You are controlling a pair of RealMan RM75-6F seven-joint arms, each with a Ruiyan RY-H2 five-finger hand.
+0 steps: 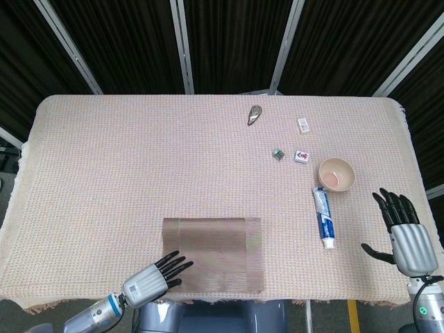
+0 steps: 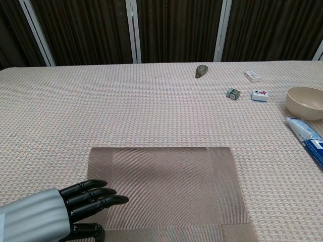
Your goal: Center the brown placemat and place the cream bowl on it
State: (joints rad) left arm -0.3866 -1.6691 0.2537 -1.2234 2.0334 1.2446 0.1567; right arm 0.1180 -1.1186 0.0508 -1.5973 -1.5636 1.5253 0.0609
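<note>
A: Which step's this, d'you reckon?

B: Mat first, I'd say. Brown placemat [image 1: 213, 254] lies at the near table edge, roughly mid-width, maybe a touch left. Left hand [image 1: 153, 277] sits at its near-left corner, fingers [image 2: 96, 193] stretched out flat over the mat's edge, gripping nothing. Can't tell if it's pressing down or just above.

A: And the other?

B: Right hand [image 1: 404, 232] is up off to the far right, fingers spread, empty. Cream bowl [image 1: 336, 173] is on the cloth ahead of it, upright, just beyond the toothpaste tube [image 1: 323, 216], apart from the hand.

A: Which way does the mat run?

B: Long axis left-right, sides square w/ the table edge.

A: Next move?

B: Prob. push it away from the edge toward the middle w/o skewing it, then the right hand needs to reach fwd for the bowl.
</note>
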